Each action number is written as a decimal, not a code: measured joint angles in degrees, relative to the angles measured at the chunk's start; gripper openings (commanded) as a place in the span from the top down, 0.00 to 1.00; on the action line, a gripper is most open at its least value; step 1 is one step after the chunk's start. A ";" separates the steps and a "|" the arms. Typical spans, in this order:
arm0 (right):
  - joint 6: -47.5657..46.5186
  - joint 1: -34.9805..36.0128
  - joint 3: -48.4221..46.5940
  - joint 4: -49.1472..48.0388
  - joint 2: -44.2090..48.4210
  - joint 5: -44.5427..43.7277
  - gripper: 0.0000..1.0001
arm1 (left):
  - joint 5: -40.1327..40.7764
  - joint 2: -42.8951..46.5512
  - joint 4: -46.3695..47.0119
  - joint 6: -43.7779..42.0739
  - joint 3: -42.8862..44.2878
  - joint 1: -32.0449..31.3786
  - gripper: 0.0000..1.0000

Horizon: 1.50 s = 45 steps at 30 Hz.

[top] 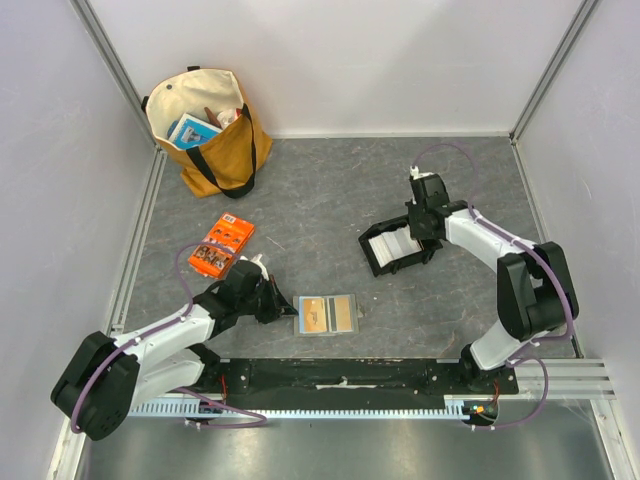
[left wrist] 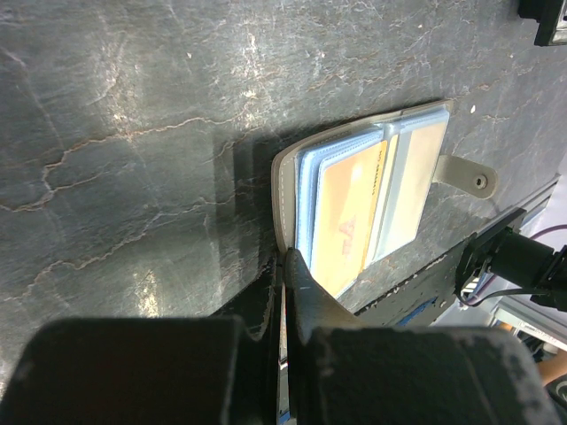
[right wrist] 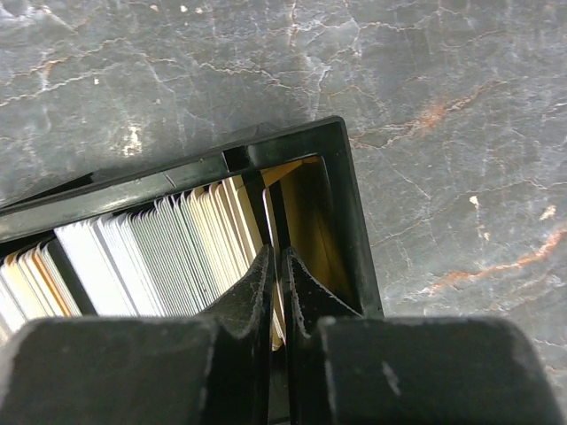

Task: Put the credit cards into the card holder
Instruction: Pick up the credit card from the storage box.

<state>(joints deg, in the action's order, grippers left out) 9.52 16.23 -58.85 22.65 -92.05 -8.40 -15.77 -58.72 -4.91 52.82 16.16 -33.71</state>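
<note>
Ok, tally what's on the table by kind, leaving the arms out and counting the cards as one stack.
Bags: 1, the tote bag
Packets: 1, the orange packet
Trays: 1, the black tray
Card stacks: 1, the credit cards standing in that tray
Wallets: 1, the card holder, lying open
Total: 5

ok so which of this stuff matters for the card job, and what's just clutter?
Job: credit cards, card holder, black tray they sit in.
Lying about: orange packet, tote bag.
</note>
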 measured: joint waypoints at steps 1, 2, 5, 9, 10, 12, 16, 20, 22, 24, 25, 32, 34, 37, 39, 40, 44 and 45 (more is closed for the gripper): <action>-0.15 0.81 -0.26 0.22 -0.46 -1.68 0.87 | -0.02 0.00 0.00 0.00 0.00 0.00 0.98; -0.20 1.33 -0.44 0.39 -0.74 -3.10 0.87 | -0.02 0.00 0.04 0.00 0.00 0.00 0.98; -0.15 2.71 -0.68 0.92 -1.33 -6.75 0.86 | -0.11 0.00 0.20 0.00 0.00 0.00 0.98; -0.09 4.07 -0.79 1.07 -1.75 -10.43 0.83 | -0.35 0.00 0.35 0.00 0.00 0.00 0.98; -0.02 4.26 -0.79 1.09 -1.75 -11.30 0.81 | -0.37 0.00 0.35 0.00 0.00 0.00 0.98; 0.07 4.35 -0.81 1.38 -1.75 -12.48 0.79 | -0.37 0.00 0.35 0.00 0.00 0.00 0.98; 0.09 4.33 -0.90 3.21 -1.95 -13.68 0.81 | -0.55 0.00 0.37 0.00 0.00 0.22 0.98; -0.09 4.42 -1.64 4.42 -3.65 -13.79 0.94 | -0.79 0.00 0.39 -0.02 0.00 0.26 0.98; -0.26 4.44 -1.66 4.63 -3.61 -13.75 1.00 | -0.83 0.00 0.39 -0.02 0.00 0.26 0.98; -0.68 4.44 -1.77 5.25 -3.34 -13.51 1.00 | -0.83 0.00 0.39 -0.02 0.00 0.26 0.98; -0.85 4.44 -1.84 5.75 -2.93 -13.25 1.00 | -0.83 0.00 0.39 -0.02 0.00 0.26 0.98; -1.68 4.44 -4.55 7.06 5.57 -10.01 1.00 | -0.83 0.00 0.39 -0.02 0.00 0.26 0.98; -1.70 4.44 -6.03 7.13 7.93 -9.29 1.00 | -0.85 0.00 0.39 -0.02 0.00 0.26 0.98; -1.68 4.44 -7.10 6.71 9.31 -9.16 1.00 | -0.85 0.00 0.39 -0.02 0.00 0.26 0.98; -1.68 4.44 -7.13 6.97 9.03 -8.96 1.00 | -0.85 0.00 0.42 -0.02 0.00 0.26 0.98; -1.68 4.44 -7.10 7.08 8.68 -8.87 1.00 | -0.85 0.02 0.39 -0.02 0.00 0.26 0.98; -1.38 4.39 -6.82 7.37 8.55 -6.75 1.00 | -0.85 0.11 0.39 -0.02 0.00 0.26 0.98; -0.92 4.39 -6.82 7.41 8.61 -5.49 1.00 | -0.85 0.17 0.39 -0.02 0.00 0.26 0.98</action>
<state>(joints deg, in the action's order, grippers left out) 8.60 20.62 -65.67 30.06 -83.44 -13.89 -16.62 -58.54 -4.51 52.80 16.16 -33.45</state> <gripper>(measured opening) 0.007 0.022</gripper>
